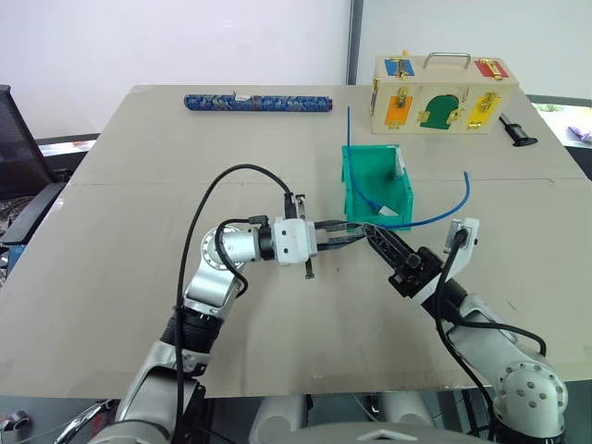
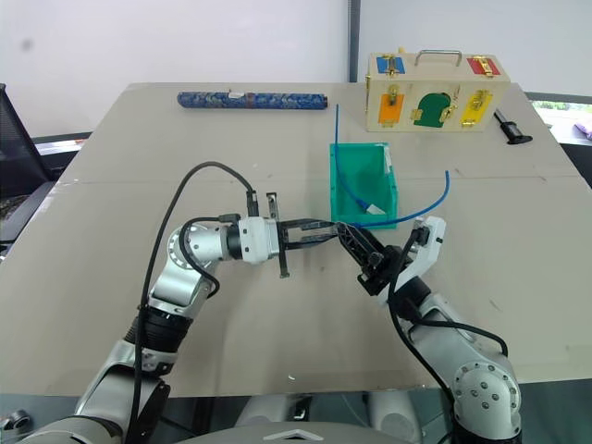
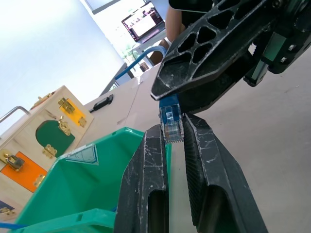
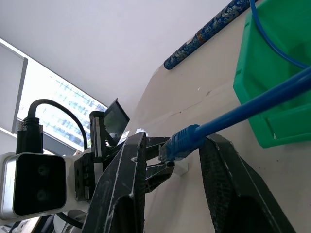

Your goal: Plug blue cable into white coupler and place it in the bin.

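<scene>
My left gripper (image 1: 356,231) reaches level toward the right, shut, with the white coupler (image 4: 181,167) showing as a small white piece at its fingertips. My right gripper (image 1: 373,231) meets it tip to tip, just in front of the teal bin (image 1: 348,185). It is shut on the blue cable (image 1: 444,208) right behind the plug. The clear-blue plug (image 3: 170,124) sits at the tips of the left fingers (image 3: 146,160). From the grip the cable arcs up and to the right. Another blue strand lies inside the bin and sticks up over its back wall.
A dark-blue patterned tube (image 1: 257,103) lies at the table's far edge. A pale wooden box (image 1: 442,95) with coloured doors stands far right behind the bin, with a small black tool (image 1: 518,129) beside it. A black chair (image 1: 14,139) stands off the table's left side.
</scene>
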`<state>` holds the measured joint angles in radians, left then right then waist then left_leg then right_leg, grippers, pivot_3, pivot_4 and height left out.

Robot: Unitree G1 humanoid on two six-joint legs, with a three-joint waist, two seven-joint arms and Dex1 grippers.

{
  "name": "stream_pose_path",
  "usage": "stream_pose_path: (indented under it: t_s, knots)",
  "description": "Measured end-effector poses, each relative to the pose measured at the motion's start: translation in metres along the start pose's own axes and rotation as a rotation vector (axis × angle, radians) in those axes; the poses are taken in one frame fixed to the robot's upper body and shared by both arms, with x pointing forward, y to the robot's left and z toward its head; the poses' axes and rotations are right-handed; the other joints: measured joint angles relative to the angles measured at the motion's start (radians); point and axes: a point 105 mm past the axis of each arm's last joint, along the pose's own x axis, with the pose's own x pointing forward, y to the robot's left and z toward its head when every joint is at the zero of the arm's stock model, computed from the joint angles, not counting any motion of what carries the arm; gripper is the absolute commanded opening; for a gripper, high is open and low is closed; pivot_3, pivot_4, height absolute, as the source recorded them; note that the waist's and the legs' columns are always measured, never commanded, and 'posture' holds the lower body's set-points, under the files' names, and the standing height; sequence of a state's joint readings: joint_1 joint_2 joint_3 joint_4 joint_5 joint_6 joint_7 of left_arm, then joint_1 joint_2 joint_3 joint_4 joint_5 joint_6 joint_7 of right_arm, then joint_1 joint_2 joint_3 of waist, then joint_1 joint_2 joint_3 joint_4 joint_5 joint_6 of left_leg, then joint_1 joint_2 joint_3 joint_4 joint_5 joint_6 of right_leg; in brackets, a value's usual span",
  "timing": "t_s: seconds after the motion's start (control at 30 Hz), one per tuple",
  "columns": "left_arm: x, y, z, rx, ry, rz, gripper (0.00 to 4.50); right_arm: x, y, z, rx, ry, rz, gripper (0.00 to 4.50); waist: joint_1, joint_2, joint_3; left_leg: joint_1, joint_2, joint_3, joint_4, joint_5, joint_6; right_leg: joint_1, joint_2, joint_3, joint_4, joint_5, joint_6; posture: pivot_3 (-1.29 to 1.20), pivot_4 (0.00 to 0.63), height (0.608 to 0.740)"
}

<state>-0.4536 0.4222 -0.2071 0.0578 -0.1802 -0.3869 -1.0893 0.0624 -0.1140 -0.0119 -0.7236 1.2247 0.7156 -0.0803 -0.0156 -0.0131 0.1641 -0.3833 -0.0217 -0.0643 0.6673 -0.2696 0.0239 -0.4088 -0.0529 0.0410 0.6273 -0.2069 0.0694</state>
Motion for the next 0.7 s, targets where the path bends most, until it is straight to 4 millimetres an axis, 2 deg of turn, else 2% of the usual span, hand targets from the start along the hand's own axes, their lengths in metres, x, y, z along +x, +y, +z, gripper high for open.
stream_pose_path:
  t_s: [0.3, 0.33, 0.37, 0.43, 0.7]
  knots:
    - [-0.0008, -0.0014, -0.0009, -0.004, 0.002, 0.0, 0.0, -0.0004, -0.0013, 0.0014, 0.002, -0.005, 0.0, 1.49, 0.0, 0.0, 0.0, 0.0, 0.0, 0.0, 0.0, 0.0, 0.0, 0.0, 0.0, 0.0, 0.0, 0.0, 0.0, 0.0, 0.15, 0.74]
    - [-0.0008, -0.0014, -0.0009, -0.004, 0.002, 0.0, 0.0, -0.0004, -0.0015, 0.0012, 0.004, -0.003, 0.001, 0.97, 0.0, 0.0, 0.0, 0.0, 0.0, 0.0, 0.0, 0.0, 0.0, 0.0, 0.0, 0.0, 0.0, 0.0, 0.0, 0.0, 0.15, 0.74]
    - [-0.0008, -0.0014, -0.0008, -0.003, 0.001, 0.0, 0.0, -0.0003, -0.002, 0.001, 0.007, 0.0, 0.0, 0.81, 0.0, 0.0, 0.0, 0.0, 0.0, 0.0, 0.0, 0.0, 0.0, 0.0, 0.0, 0.0, 0.0, 0.0, 0.0, 0.0, 0.15, 0.74]
    - [-0.001, -0.0018, -0.0007, 0.002, 0.0, -0.001, 0.0, -0.0002, -0.0052, -0.0002, 0.018, 0.008, -0.009, 0.07, 0.0, 0.0, 0.0, 0.0, 0.0, 0.0, 0.0, 0.0, 0.0, 0.0, 0.0, 0.0, 0.0, 0.0, 0.0, 0.0, 0.15, 0.74]
    - [-0.002, -0.0031, -0.0022, -0.003, -0.001, 0.003, 0.0, 0.0, -0.0046, -0.0006, 0.014, 0.019, -0.006, 0.07, 0.0, 0.0, 0.0, 0.0, 0.0, 0.0, 0.0, 0.0, 0.0, 0.0, 0.0, 0.0, 0.0, 0.0, 0.0, 0.0, 0.15, 0.74]
